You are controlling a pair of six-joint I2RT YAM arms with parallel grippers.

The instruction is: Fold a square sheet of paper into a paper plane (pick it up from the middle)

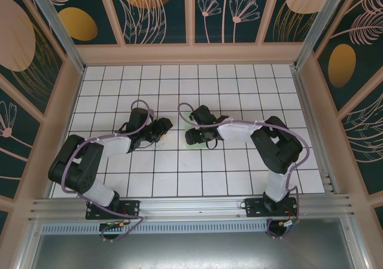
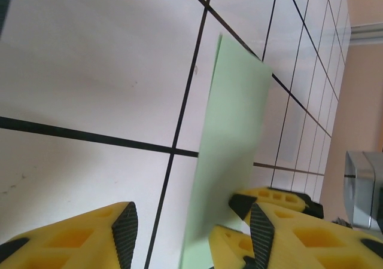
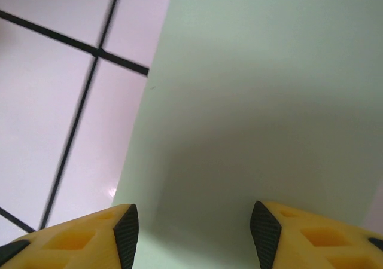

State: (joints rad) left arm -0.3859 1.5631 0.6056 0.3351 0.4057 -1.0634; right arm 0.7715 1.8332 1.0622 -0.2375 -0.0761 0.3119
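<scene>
Right wrist: right pincer (image 3: pixel 192 224) parted over square sheet of paper (image 3: pixel 263 95), tiles (image 3: pixel 54 119) along edge; left pincer (image 2: pixel 192 224) parted short of sheet.

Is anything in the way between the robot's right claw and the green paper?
No, nothing I can see. The right gripper points straight at the green paper with its jaws open, and nothing lies between them.

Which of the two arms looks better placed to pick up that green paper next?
Probably right: the right tool, open, has the square sheet of paper filling the gap between its fingers. For the left tool, the sheet is a strip nearer one finger.
</scene>
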